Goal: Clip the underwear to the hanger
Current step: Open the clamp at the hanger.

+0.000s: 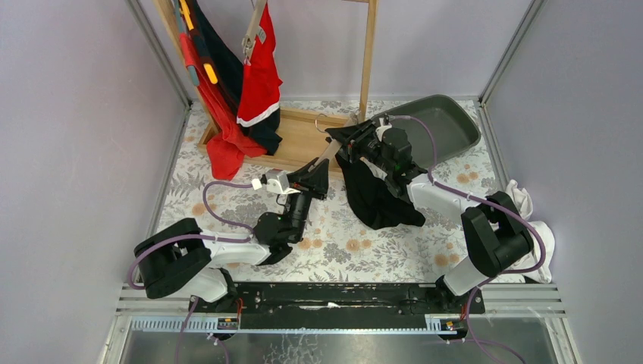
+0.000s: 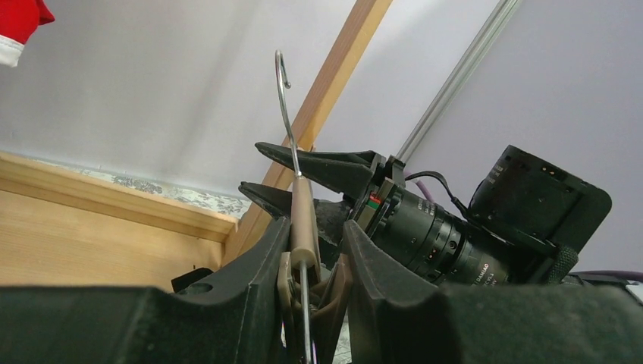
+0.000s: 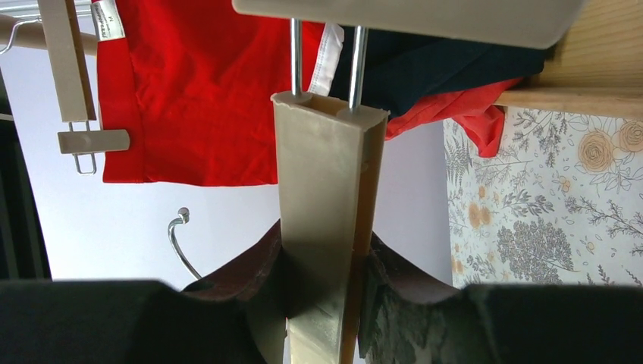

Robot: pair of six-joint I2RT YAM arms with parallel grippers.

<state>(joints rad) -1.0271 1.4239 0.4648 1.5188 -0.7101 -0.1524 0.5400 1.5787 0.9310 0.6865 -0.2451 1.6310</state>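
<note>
The black underwear (image 1: pixel 375 201) lies on the floral table, its upper edge up by my right gripper (image 1: pixel 354 141). The tan clip hanger (image 1: pixel 331 150) is held slanted between both grippers. My left gripper (image 1: pixel 317 173) is shut on the clip at the hanger's near end. In the left wrist view that gripper (image 2: pixel 315 227) pinches the clip (image 2: pixel 334 284) below the bar, with the wire hook (image 2: pixel 283 98) rising above. My right gripper (image 3: pixel 326 243) is shut on the hanger bar (image 3: pixel 409 19) near its middle.
A wooden rack (image 1: pixel 303 140) stands at the back, its upright post (image 1: pixel 369 53) close to the right gripper. Red and dark garments (image 1: pixel 254 83) hang on it. A grey-green tray (image 1: pixel 447 125) sits at the back right. White cloth (image 1: pixel 531 220) lies beside the right arm.
</note>
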